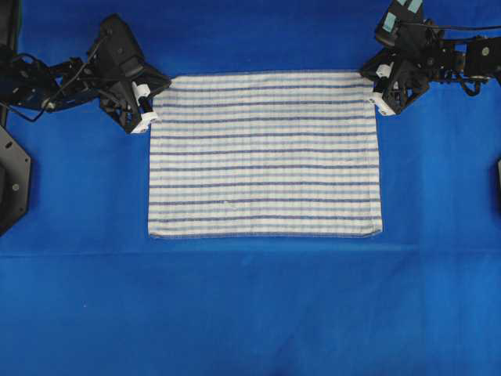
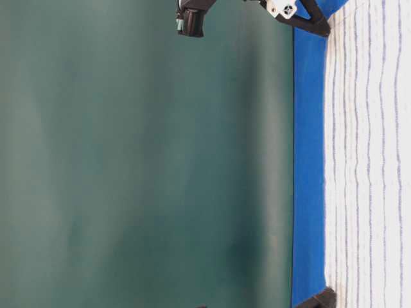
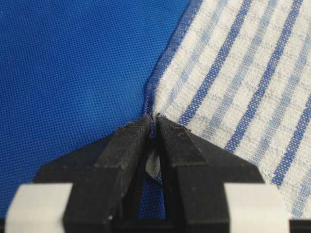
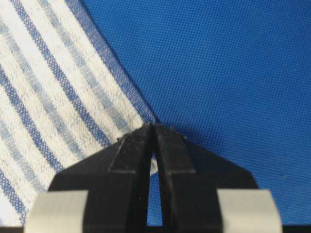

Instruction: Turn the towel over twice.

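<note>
Towel [image 1: 264, 153] lies flat and spread out on the blue sheet [image 1: 250, 305] from overhead, square to the frame, no folds. Left hand [image 1: 149, 110] sits at its far-left corner, right hand [image 1: 379, 92] at the far-right corner. Risk I see: both grips look tiny, right on the hem, so once the arms lift and swing the cloth over, one corner could slip and the towel would flop half-folded instead of turning over.

Table-level view: towel [image 2: 369, 160] stays flat on the surface, blue sheet [image 2: 308, 160] showing beyond its edge. Dark fingertips [image 2: 318, 25] touch down at one corner, another dark tip [image 2: 324, 296] at the other. Behind it all is a plain green backdrop [image 2: 141, 160], nothing else around.

Left wrist view: hand [image 3: 154, 119] is clenched on the towel [image 3: 243, 73] corner, a sliver of cloth between the fingers. Could easily have grabbed the sheet [image 3: 73, 73] too, since the tips press right down on it; that would drag the cover up.

Right wrist view: hand [image 4: 153, 127] clenched on the towel [image 4: 53, 97] corner, same thin bite, same worry about the sheet [image 4: 228, 63].
</note>
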Available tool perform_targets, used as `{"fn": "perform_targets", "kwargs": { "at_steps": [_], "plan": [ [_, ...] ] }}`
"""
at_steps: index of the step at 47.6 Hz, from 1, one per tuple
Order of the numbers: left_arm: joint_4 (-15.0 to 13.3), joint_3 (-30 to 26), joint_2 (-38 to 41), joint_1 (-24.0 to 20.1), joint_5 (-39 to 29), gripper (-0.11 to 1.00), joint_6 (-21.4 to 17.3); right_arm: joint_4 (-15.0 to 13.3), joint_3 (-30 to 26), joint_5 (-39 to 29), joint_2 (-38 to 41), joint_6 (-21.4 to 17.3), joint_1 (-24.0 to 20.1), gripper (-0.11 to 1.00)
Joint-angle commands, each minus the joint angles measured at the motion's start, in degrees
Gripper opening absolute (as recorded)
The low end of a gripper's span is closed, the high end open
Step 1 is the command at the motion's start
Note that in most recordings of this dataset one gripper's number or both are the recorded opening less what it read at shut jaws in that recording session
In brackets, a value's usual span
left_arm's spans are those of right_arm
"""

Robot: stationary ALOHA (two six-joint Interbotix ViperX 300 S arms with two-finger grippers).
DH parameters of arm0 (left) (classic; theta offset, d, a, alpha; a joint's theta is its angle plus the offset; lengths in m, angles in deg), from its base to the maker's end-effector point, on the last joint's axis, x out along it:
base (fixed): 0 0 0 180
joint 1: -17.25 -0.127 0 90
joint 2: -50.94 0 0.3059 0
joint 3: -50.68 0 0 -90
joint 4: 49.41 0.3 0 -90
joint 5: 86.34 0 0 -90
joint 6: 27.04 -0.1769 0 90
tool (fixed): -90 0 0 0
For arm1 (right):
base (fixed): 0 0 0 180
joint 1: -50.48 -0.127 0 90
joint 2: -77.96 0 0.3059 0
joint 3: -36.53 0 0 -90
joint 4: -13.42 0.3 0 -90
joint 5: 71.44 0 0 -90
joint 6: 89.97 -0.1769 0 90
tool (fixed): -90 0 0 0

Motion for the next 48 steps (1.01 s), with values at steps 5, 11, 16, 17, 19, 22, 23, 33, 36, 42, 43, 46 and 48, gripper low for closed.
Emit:
{"fn": "perform_targets", "kwargs": {
  "at_steps": [5,11,16,17,19,22,23,33,36,42,43,46,48],
  "plan": [
    [-0.18,-0.44,-0.62,-0.35,-0.35,0.05,-0.09,0.26,-0.09,-0.18,-0.7,-0.26,0.26,0.03],
    [-0.18,-0.53,-2.72,-0.35,-0.44,0.05,-0.35,0.26,-0.35,-0.26,-2.46,-0.26,0.26,0.03],
    [-0.18,-0.97,-5.27,-0.62,-1.41,0.05,-0.53,0.26,-0.53,-0.44,-5.54,-0.35,0.97,0.03],
    [-0.18,-1.14,-5.89,-0.7,-1.76,0.05,-0.62,0.26,-0.53,-0.53,-6.15,-0.26,1.14,0.03],
    [-0.18,-1.49,-7.12,-0.97,-2.46,0.05,-0.7,0.26,-0.53,-0.62,-7.47,-0.26,1.67,0.03],
    [-0.18,-2.2,-9.05,-1.49,-3.6,0.05,-0.97,0.26,-0.62,-0.97,-9.58,-0.26,2.55,0.03],
    [-0.18,-2.46,-9.67,-1.67,-4.04,0.05,-0.97,0.18,-0.7,-1.05,-10.37,-0.18,2.81,0.03],
    [-0.18,-6.15,-16.44,-3.69,-7.65,0.05,-5.89,-0.09,-2.55,-4.31,-18.19,0.0,5.19,0.03],
    [-0.18,-7.65,-18.63,-4.13,-8.61,0.05,-7.12,-0.26,-3.6,-6.06,-20.65,0.18,5.36,0.03],
    [-0.18,-9.76,-21.8,-5.63,-9.67,0.05,-7.29,-0.62,-5.89,-9.58,-24.43,0.18,5.36,0.03],
    [-0.18,-9.93,-22.24,-5.8,-9.76,0.05,-7.21,-0.62,-6.15,-10.11,-25.05,0.18,5.36,0.03],
    [-0.18,-10.55,-23.55,-6.24,-9.84,0.05,-7.29,-0.7,-7.12,-11.78,-26.81,0.18,5.36,0.03],
    [-0.09,-10.72,-24.26,-6.42,-9.93,0.05,-7.29,-0.7,-7.82,-12.74,-28.21,0.35,5.36,0.03]
  ]
}}
